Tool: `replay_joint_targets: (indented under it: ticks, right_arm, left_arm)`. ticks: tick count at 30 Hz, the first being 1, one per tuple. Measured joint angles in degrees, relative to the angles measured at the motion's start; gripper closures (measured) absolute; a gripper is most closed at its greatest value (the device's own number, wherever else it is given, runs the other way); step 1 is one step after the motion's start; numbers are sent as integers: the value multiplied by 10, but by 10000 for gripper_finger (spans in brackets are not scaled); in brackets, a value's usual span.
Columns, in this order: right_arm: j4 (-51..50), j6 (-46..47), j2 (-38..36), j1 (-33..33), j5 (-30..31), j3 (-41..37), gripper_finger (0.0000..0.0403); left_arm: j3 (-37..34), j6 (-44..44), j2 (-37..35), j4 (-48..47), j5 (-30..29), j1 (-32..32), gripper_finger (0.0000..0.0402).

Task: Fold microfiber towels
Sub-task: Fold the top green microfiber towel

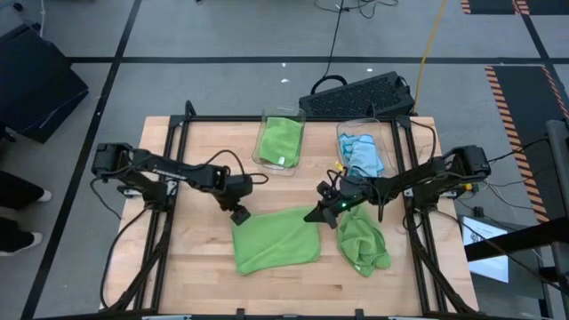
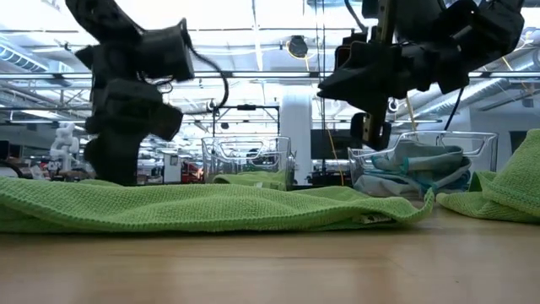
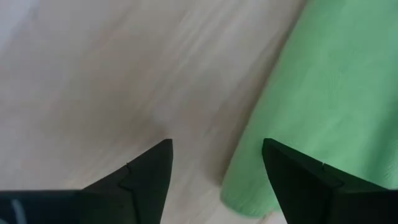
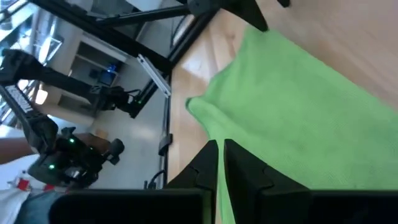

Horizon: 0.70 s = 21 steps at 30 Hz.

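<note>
While the green towel (image 1: 276,237) lies flat on the table (image 1: 204,280), its long side running left to right, the left gripper (image 1: 238,213) hangs with fingers spread just above its upper left corner. The right gripper (image 1: 327,212), fingers shut, hovers near the upper right corner.

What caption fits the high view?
Both end effectors at a flat green towel; another lies crumpled.
</note>
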Motion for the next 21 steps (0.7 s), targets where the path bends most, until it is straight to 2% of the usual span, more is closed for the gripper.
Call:
replay_joint_targets:
  ticks: [4, 8, 13, 16, 21]
  right_arm:
    - [-2, 33, -2, 0, 2, 0, 385]
    - [2, 45, -2, 0, 2, 0, 385]
    - [5, 60, -2, 0, 3, 0, 385]
    - [6, 70, -2, 0, 24, 0, 385]
    - [22, 75, -2, 8, 72, 0, 385]
  left_arm:
    - [-12, 15, 13, 6, 48, 12, 148]
    - [-13, 37, 13, 13, 67, 10, 148]
    - [-15, 38, 15, 17, 147, 6, 148]
    - [-15, 43, 15, 18, 149, -5, 149]
    - [-18, 51, 14, 34, 117, -26, 157]
